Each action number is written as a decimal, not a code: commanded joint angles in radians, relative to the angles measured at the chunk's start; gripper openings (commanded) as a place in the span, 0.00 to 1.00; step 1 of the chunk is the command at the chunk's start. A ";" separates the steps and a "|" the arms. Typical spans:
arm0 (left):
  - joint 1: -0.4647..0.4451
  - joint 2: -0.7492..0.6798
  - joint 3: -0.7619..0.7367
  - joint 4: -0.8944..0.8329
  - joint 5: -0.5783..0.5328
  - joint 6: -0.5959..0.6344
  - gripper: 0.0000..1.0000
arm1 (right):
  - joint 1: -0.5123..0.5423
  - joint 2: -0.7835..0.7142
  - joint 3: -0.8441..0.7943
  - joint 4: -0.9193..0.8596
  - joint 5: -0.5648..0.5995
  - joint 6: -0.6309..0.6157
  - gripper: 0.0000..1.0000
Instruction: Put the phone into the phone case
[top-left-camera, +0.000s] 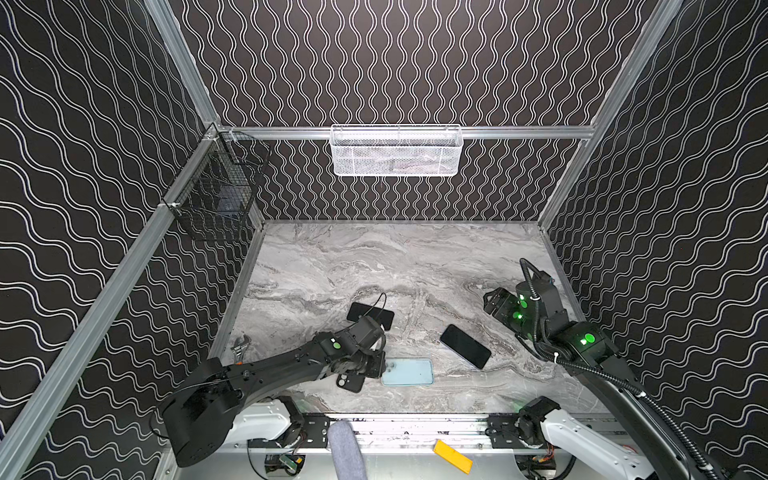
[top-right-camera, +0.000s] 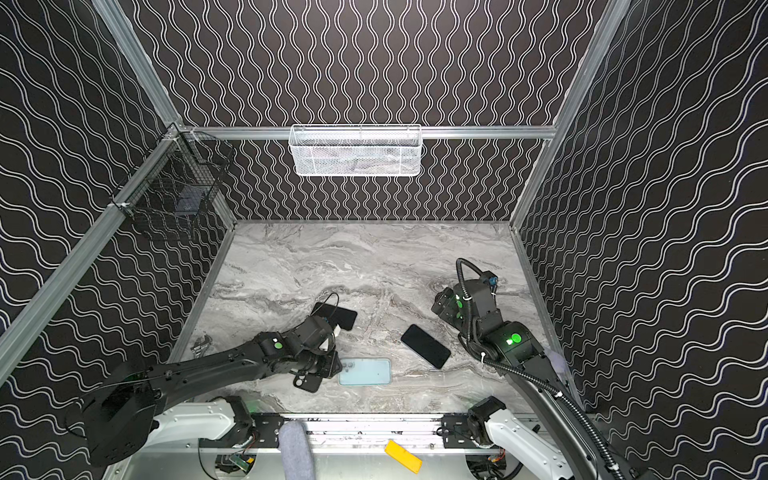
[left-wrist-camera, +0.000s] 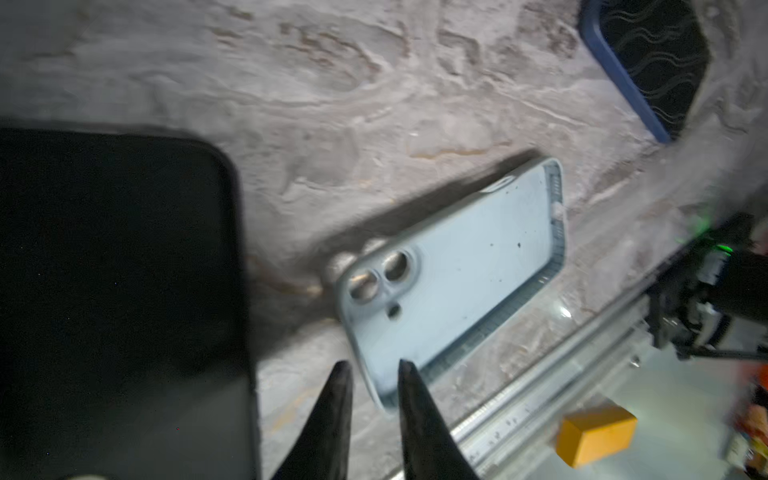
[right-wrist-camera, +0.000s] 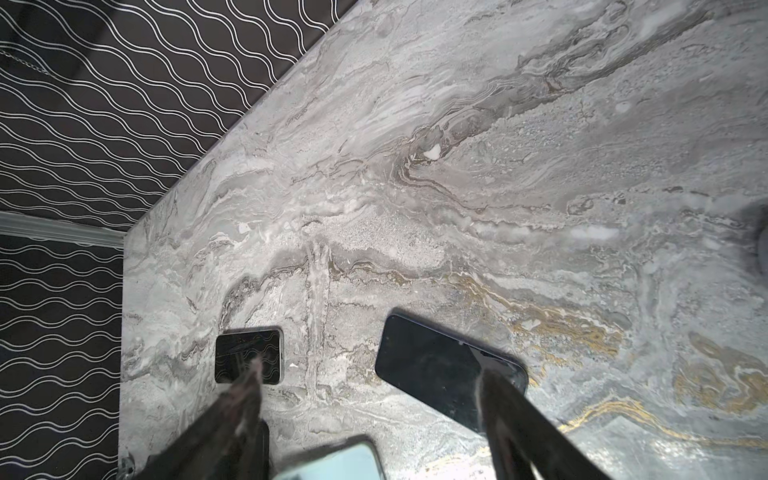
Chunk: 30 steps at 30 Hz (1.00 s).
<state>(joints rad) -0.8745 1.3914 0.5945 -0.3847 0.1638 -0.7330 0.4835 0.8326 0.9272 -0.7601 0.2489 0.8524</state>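
Hovering by the blue case (left-wrist-camera: 457, 291), left hand (left-wrist-camera: 374, 370) barely parted, right hand (right-wrist-camera: 370, 368) wide, both empty.

Pale blue phone case (top-left-camera: 407, 372) lies flat, open-side up; black phone (top-left-camera: 465, 346) lies diagonal nearby.

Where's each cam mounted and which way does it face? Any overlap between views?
Both top views: high above the front rail, facing down and toward the back wall; the table, left arm and right arm show.
Left wrist: on the left arm, facing down past the left gripper, jaws slightly apart, at the light blue case.
Right wrist: on the right arm, facing down across the table toward a wall corner; right gripper spread wide, a dark phone beyond.
Shared: the light blue case shows in every view.
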 joint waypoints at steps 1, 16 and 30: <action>0.034 0.004 -0.020 0.064 -0.016 0.006 0.33 | 0.000 -0.005 -0.005 0.004 -0.001 0.009 0.84; 0.059 -0.264 0.116 -0.173 -0.221 0.038 0.68 | 0.123 0.258 -0.074 0.039 -0.319 -0.142 0.68; 0.063 -0.569 0.169 -0.380 -0.543 0.042 0.94 | 0.487 0.663 -0.041 0.068 -0.225 -0.036 0.49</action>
<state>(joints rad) -0.8143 0.8368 0.7712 -0.7437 -0.3294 -0.6998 0.9401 1.4597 0.8848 -0.7177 0.0170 0.7708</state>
